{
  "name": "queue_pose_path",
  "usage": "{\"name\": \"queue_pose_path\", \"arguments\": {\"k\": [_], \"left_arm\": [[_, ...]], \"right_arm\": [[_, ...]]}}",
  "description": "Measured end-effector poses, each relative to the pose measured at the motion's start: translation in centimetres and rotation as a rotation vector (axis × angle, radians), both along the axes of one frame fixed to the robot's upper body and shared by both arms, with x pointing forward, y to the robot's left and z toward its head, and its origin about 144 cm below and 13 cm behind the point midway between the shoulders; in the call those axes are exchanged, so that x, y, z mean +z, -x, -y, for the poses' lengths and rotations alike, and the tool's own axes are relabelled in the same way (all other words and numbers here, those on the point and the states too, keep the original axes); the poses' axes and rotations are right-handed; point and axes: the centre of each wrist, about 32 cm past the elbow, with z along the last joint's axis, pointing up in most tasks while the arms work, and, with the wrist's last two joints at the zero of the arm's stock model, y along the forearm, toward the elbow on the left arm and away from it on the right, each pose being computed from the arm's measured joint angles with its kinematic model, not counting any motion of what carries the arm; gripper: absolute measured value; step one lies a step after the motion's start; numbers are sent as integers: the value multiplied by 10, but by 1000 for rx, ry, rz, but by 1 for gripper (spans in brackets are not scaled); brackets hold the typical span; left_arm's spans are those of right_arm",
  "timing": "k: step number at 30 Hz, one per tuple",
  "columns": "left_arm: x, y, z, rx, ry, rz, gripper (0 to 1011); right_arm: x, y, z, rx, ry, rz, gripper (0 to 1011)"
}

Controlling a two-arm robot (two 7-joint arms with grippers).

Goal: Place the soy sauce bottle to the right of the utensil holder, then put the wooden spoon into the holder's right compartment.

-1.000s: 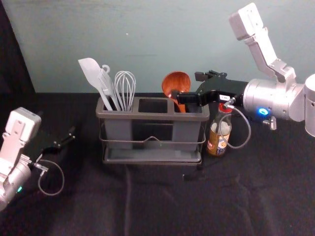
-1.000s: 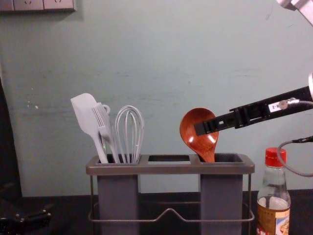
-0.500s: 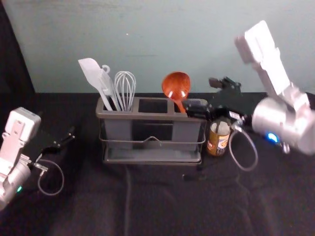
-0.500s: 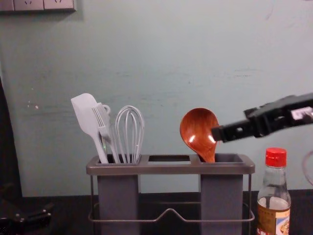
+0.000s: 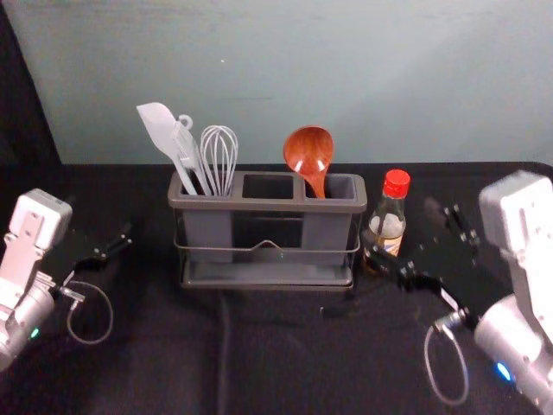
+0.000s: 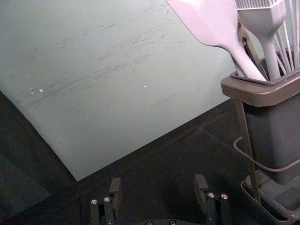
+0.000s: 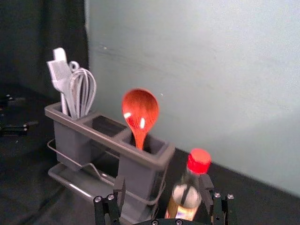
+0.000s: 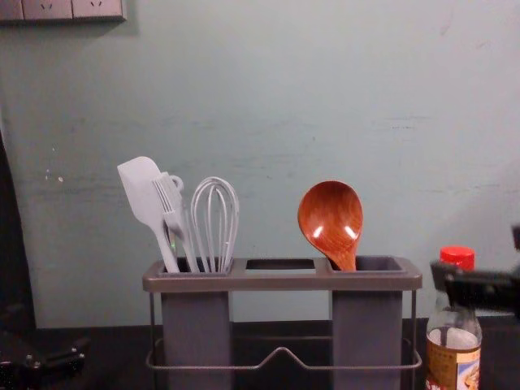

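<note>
- Right gripper (image 7: 162,186), spread and empty, is best withdrawn toward four o'clock, soy sauce bottle (image 5: 390,223) unbrushed at utensil holder's (image 5: 268,205) three o'clock.
- Wooden spoon (image 5: 308,152) is seated in right compartment (image 5: 342,186).
- Left gripper (image 6: 158,182), open, is parked at nine.

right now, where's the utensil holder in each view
Head view: utensil holder near the centre.
Chest view: holder in the lower middle.
Left wrist view: holder beyond the left claw, partly cut off.
Right wrist view: holder beyond the right claw, beside the soy sauce bottle.
Shared landmark: the whisk in its left compartment.
</note>
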Motion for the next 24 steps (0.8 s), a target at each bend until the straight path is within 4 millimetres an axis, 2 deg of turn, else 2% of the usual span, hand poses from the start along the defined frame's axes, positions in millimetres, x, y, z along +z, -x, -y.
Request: {"name": "queue_pose_path", "arguments": {"k": [7,11,19,24], "left_arm": [[0,0,0,0,0,0,1012],[0,0,0,0,0,0,1012],[0,0,0,0,0,0,1011],[0,0,0,0,0,0,1012]], "right_arm": [[-27,16,0,-93,-143,-96,1003],[-34,20,1,-152,-220,-177,1003],[-41,21,3,-206,-283,-250,1002],[-40,20,2,-192,-260,-259,1002]]}}
